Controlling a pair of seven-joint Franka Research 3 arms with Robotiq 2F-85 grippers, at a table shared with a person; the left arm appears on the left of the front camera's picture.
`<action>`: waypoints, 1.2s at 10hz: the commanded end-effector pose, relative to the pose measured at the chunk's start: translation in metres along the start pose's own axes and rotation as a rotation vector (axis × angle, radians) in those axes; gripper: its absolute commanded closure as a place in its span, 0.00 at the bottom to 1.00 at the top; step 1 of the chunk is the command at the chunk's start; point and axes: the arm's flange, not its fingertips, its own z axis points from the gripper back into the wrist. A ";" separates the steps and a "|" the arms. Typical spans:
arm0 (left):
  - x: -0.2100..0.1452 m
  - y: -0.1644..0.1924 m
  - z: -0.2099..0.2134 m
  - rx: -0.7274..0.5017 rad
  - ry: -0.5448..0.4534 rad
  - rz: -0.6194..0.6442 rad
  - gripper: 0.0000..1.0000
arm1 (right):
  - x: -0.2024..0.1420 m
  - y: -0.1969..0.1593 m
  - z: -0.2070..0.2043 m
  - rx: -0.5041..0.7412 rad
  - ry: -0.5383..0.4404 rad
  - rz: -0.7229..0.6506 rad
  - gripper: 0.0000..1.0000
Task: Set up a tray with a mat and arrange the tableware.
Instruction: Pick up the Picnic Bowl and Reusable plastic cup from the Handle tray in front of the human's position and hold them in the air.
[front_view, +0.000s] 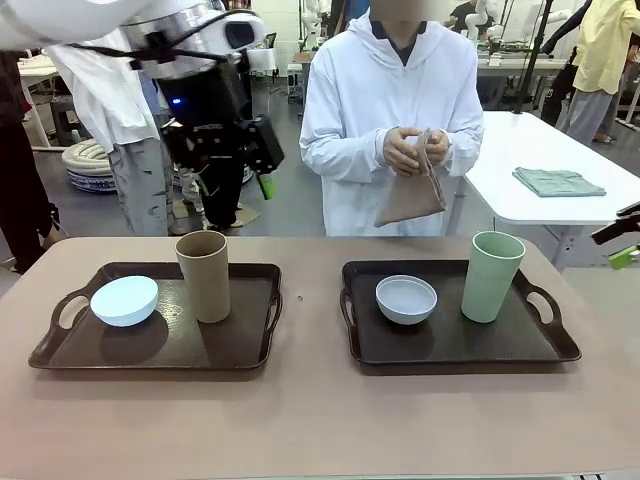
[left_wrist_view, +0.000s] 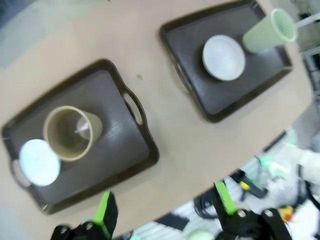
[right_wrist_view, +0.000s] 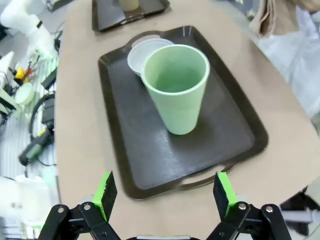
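My left gripper (left_wrist_view: 162, 194) and right gripper (right_wrist_view: 164, 179) hung open, empty. The pale green cup (right_wrist_view: 177, 95), I judged, needed a square mid-height grasp.

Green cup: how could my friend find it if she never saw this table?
Look at the brown table. On the dark tray at the robot's right, the pale green cup stands upright beside a greyish white bowl. It is the only green cup; the other cup, on the left tray, is tan-brown.
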 end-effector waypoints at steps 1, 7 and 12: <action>0.047 -0.022 -0.012 0.063 0.009 0.016 0.00 | -0.010 -0.036 0.004 0.018 -0.085 0.092 0.00; 0.086 -0.023 -0.077 0.038 0.072 0.043 0.00 | 0.004 -0.033 -0.027 0.086 -0.147 0.189 0.00; 0.086 -0.023 -0.077 0.038 0.072 0.043 0.00 | 0.002 -0.032 -0.026 0.093 -0.148 0.185 0.00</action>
